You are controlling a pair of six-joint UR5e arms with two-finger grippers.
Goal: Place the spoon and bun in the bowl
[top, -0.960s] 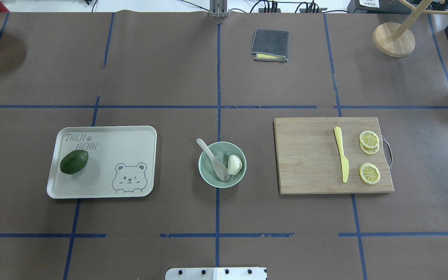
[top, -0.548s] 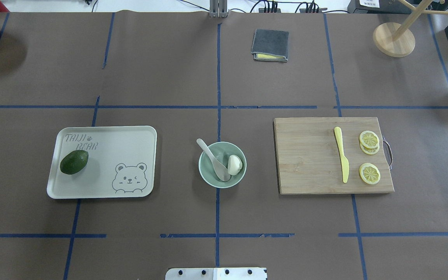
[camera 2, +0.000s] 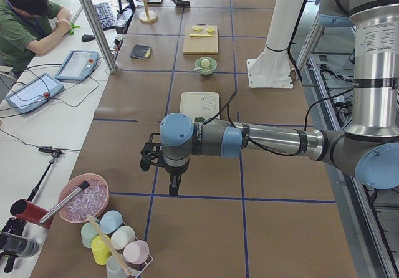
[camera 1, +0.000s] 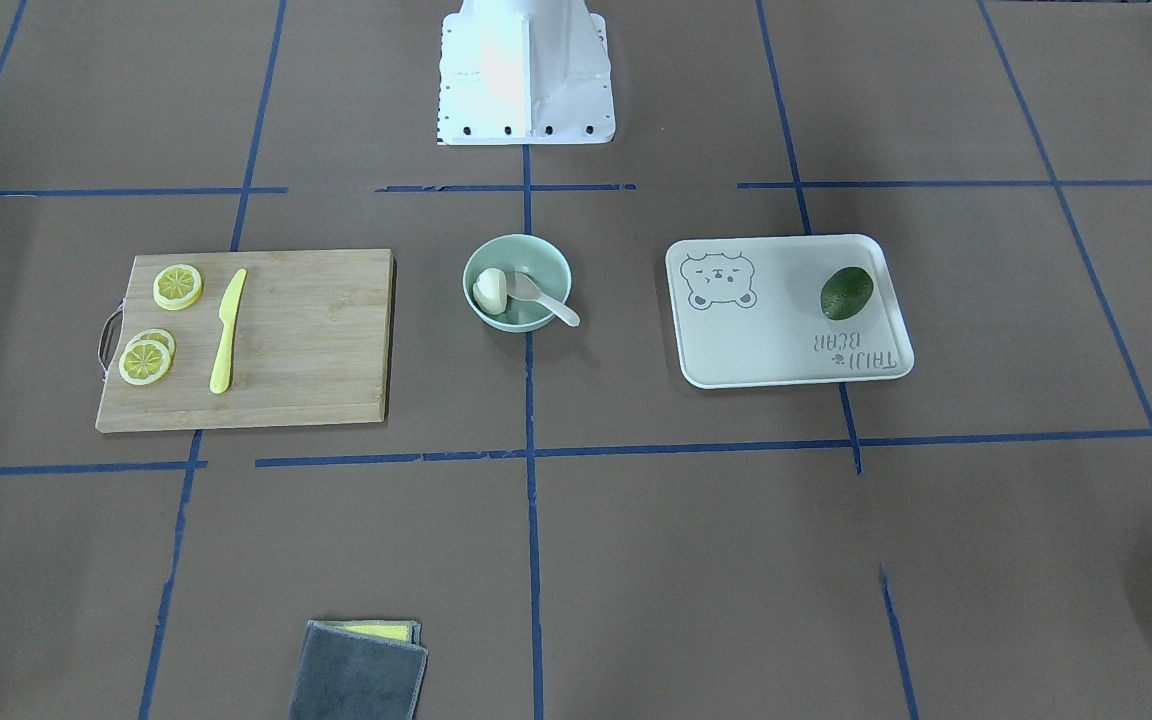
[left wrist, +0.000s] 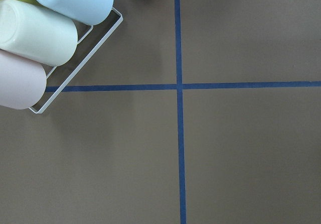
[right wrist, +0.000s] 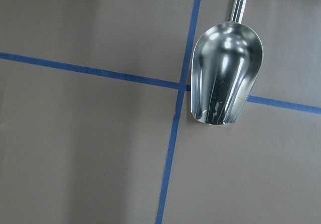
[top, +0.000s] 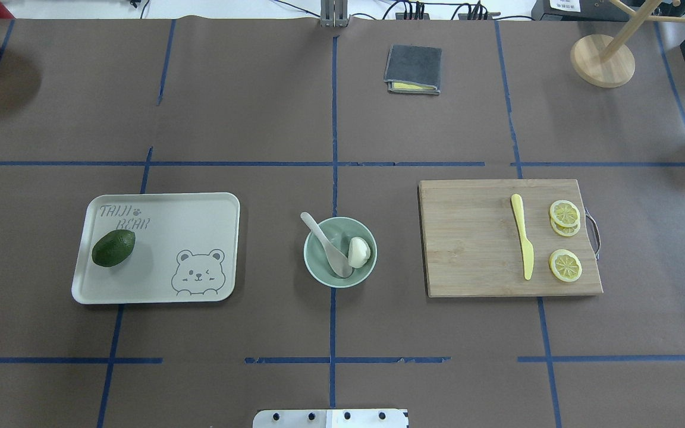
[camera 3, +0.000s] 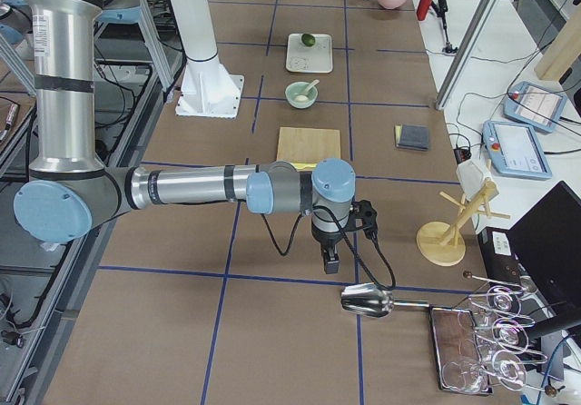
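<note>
Inside the mint bowl lie beige spoon, pleated bun; left gripper, right gripper: cannot tell.

Bright, probably overhead light; soft shadows; scoop glares.

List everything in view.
round bowl: 1, mint green, table centre
plastic soup spoon: 1, off-white, in bowl
pleated steamed bun: 1, white, in bowl
bear-print tray: 1, beige, robot's left
avocado: 1, green, on tray
wooden cutting board: 1, tan, robot's right
plastic knife: 1, yellow, on board
lemon slices: 3, yellow, on board
folded cloth: 1, grey, far side
metal scoop: 1, silver, right end
left gripper: 1, black, left end
right gripper: 1, black, near scoop
</note>
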